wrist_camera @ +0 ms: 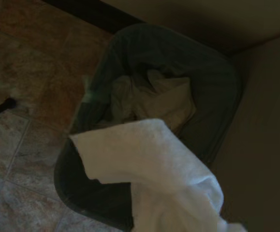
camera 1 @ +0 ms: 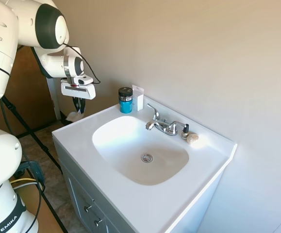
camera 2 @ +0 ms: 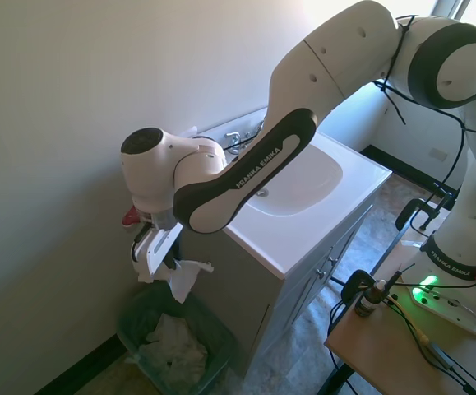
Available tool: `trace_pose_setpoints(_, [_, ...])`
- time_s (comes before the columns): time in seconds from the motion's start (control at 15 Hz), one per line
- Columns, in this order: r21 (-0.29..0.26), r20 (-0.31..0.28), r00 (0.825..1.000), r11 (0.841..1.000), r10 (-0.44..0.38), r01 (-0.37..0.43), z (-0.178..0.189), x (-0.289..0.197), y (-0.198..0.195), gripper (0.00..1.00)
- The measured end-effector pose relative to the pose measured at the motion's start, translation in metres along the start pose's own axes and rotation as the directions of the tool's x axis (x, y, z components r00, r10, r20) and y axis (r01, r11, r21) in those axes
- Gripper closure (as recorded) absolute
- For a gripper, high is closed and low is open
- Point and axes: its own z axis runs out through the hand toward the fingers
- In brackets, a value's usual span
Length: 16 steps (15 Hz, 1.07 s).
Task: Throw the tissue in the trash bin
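The arm reaches past the vanity's (camera 2: pixel 303 247) end, wrist turned down, between wall and cabinet; its fingers (camera 2: pixel 174 271) pinch the tissue (camera 2: pixel 185 277), which hangs above the trash bin (camera 2: pixel 131 329). The bin sits on the floor just beside the cabinet, crumpled paper (camera 2: pixel 172 354) inside; open air separates tissue from rim.

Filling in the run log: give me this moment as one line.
phase: over bin | gripper: shut on tissue | tissue: hanging above trash bin | bin: beside vanity, holds crumpled paper | release: not yet
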Motion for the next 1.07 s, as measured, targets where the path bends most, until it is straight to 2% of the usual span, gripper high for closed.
trace_pose_setpoints(0.53, [-0.002,-0.006,1.0,1.0,-0.001,0.001,-0.014,0.004,0.003,0.0])
trace_pose_setpoints(0.8, [0.03,-0.045,0.999,0.999,0.02,-0.019,-0.06,0.005,0.018,0.0])
trace_pose_setpoints(1.07, [0.056,-0.09,0.992,0.995,0.086,-0.081,-0.109,0.007,0.06,0.0])
